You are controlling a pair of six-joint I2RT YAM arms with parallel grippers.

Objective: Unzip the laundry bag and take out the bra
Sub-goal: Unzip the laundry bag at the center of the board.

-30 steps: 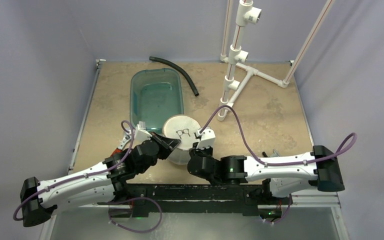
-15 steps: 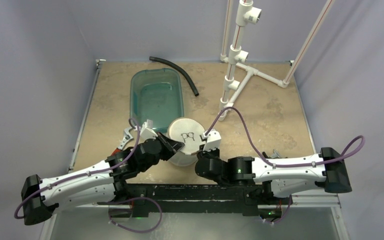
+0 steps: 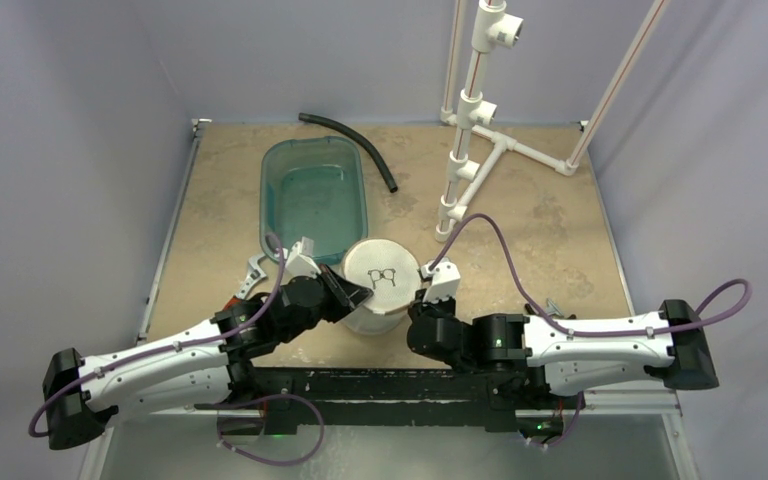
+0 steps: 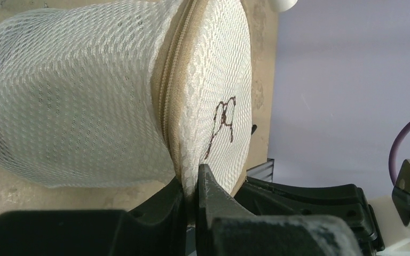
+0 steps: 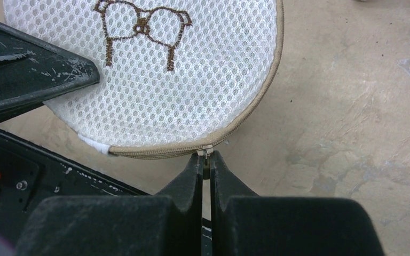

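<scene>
The white mesh laundry bag (image 3: 380, 285) stands near the table's front middle, its round top with the bra outline facing up. My left gripper (image 3: 358, 297) is shut on the rim of the bag's top (image 4: 195, 176) at its left side. My right gripper (image 3: 422, 297) is shut on the zip pull (image 5: 205, 156) at the tan zip on the bag's right edge. The bag also shows in the left wrist view (image 4: 85, 101) and the right wrist view (image 5: 155, 80). The zip looks closed along the visible seam. The bra is hidden inside.
A teal plastic tub (image 3: 313, 200) lies just behind the bag. A black hose (image 3: 355, 145) curves at the back. A white pipe stand (image 3: 470, 130) rises at the back right. A black rail (image 3: 380, 385) runs along the front edge.
Both grippers and the bag have shifted to the right and slightly to the front across the table. The right arm has drawn back to the right with the zip pull.
</scene>
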